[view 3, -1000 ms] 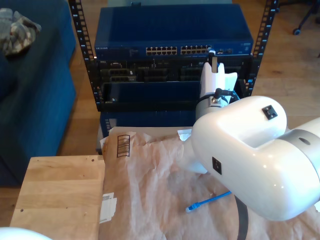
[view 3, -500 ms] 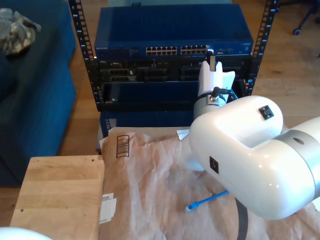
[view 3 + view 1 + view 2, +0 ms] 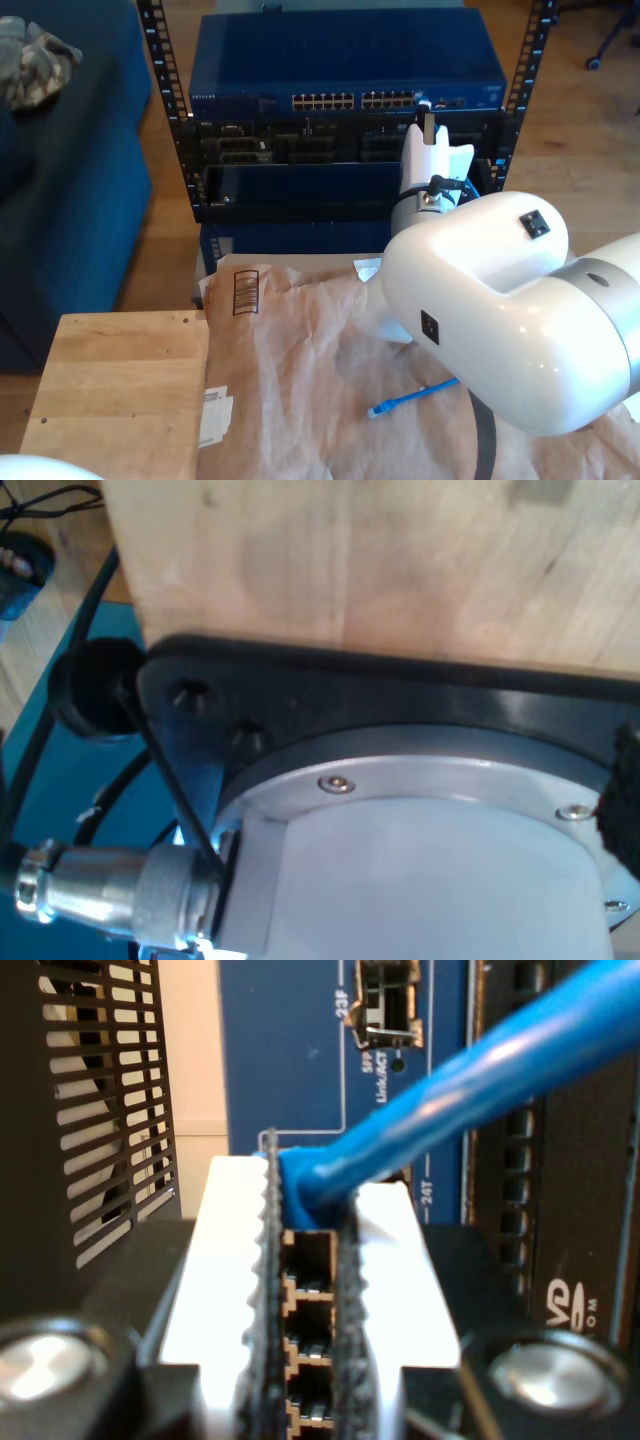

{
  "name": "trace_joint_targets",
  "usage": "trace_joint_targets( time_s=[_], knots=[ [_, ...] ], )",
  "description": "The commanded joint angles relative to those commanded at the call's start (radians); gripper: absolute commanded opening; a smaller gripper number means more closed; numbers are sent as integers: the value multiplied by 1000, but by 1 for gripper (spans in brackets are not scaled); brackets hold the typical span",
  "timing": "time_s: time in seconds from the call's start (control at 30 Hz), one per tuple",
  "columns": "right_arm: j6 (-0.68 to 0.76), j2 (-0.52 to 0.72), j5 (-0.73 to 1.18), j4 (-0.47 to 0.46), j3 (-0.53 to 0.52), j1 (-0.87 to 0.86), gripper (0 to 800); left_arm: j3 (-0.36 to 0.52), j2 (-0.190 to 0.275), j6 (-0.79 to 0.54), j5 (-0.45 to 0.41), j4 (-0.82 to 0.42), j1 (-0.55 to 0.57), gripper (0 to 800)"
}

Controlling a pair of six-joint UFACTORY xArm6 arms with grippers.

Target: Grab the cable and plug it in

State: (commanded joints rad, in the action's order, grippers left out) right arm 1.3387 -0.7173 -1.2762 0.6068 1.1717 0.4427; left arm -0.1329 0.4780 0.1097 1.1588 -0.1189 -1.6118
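Note:
The bright-blue cable [image 3: 450,1080] runs out from between the fingertips of my second gripper [image 3: 305,1188], which is shut on it near its end. The plug itself is hidden between the pads. The fingertips sit close to the face of the blue network switch [image 3: 290,1050], and its sockets [image 3: 308,1320] show through the gap between the fingers. In the exterior view my second gripper [image 3: 428,125] points at the switch's [image 3: 350,60] port row [image 3: 355,100], near its right end in that view. The cable's loose end [image 3: 400,402] lies on brown paper.
The switch sits in a black rack [image 3: 300,170] with more units below. Crumpled brown paper [image 3: 300,360] covers a wooden table [image 3: 120,390]. A blue sofa [image 3: 60,200] is on the exterior view's left. The first wrist view shows a wooden board [image 3: 380,560] and an arm base [image 3: 420,860].
My second arm wobbled slightly sideways in front of the switch and came back. The cable's loose end slid a little toward the exterior view's left on the paper.

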Motion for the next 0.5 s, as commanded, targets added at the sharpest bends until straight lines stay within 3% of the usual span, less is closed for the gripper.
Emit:
trace_joint_targets(
  time_s=[0.5],
  knots=[
    [0,-12,3,-2,12,2,0,0,0,0,0,0,0,800]
  ],
)
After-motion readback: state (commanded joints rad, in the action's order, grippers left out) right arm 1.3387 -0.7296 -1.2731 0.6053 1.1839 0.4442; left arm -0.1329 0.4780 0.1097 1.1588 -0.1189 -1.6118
